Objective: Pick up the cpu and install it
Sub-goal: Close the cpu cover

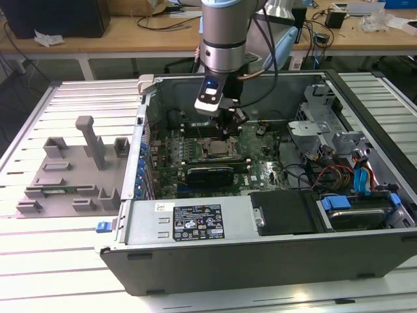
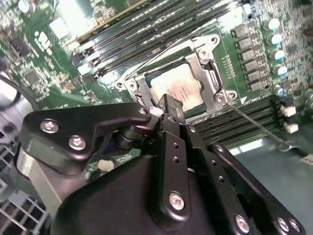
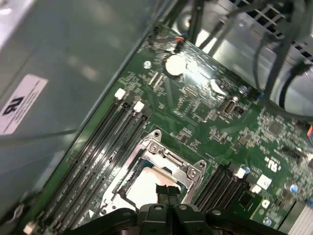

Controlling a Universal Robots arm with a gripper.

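We see the claw (image 3: 167, 190) clenched, its fingertips seemingly pressed together on nothing, right above the cpu (image 2: 178, 88). The cpu lies flat inside the metal-framed socket (image 3: 168, 155), with memory slots (image 3: 98, 156) alongside, on the green motherboard (image 1: 264, 166) in the open computer case (image 1: 195, 225) on the worktop (image 1: 39, 261). A grey tray (image 1: 65, 176) sits at the exterior view's left of the case.

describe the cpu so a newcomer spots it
In the open computer case, look at the green motherboard: between banks of black memory slots sits a square metal-framed socket. The cpu is the small pale silvery square inside that frame, at the gripper tip; its smooth flat top sets it apart from the bolted frame and dark slots.
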